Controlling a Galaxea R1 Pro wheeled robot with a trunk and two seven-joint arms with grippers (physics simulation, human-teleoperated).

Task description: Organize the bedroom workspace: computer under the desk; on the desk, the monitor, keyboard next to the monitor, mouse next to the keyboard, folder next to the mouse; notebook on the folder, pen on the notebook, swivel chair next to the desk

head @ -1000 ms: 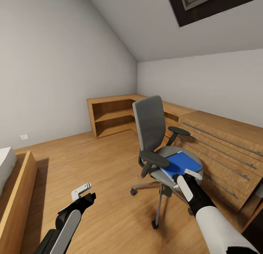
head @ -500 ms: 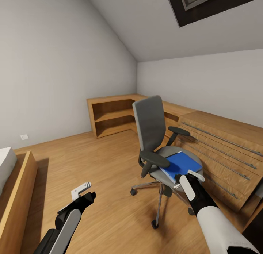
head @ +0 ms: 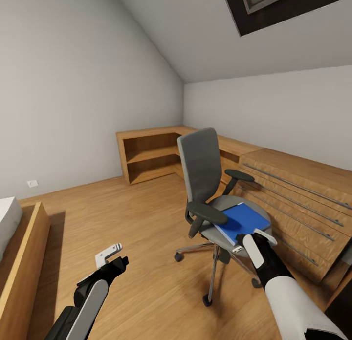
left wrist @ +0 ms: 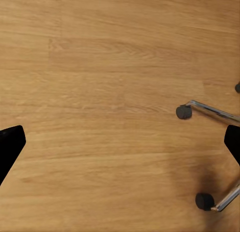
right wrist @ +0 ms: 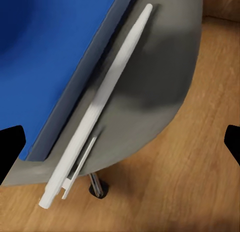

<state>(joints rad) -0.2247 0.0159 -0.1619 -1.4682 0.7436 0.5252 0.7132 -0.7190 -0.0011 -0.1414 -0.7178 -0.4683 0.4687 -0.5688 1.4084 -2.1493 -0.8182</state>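
Note:
The swivel chair (head: 203, 169) stands on the wood floor with the blue folder (head: 240, 221) flat on its grey seat (right wrist: 160, 82). A white pen (right wrist: 100, 109) lies on the seat along the folder's (right wrist: 45, 57) edge. My right gripper (head: 255, 239) is open just above the folder's near corner, and in its wrist view (right wrist: 120, 142) the pen sits between the spread fingers. My left gripper (head: 114, 257) is open and holds nothing, low over the floor left of the chair (left wrist: 120, 144). The desk, monitor, keyboard, mouse, computer and notebook are out of view.
Low light-wood cabinets with long bar handles (head: 303, 198) run along the right wall behind the chair. An open corner shelf unit (head: 146, 157) stands at the back. A wooden bed frame (head: 22, 266) is at the left. The chair's chrome base and castors (left wrist: 184, 112) lie near my left gripper.
My right gripper has crept slightly right and back along the folder's near edge. The left arm and the chair have not moved.

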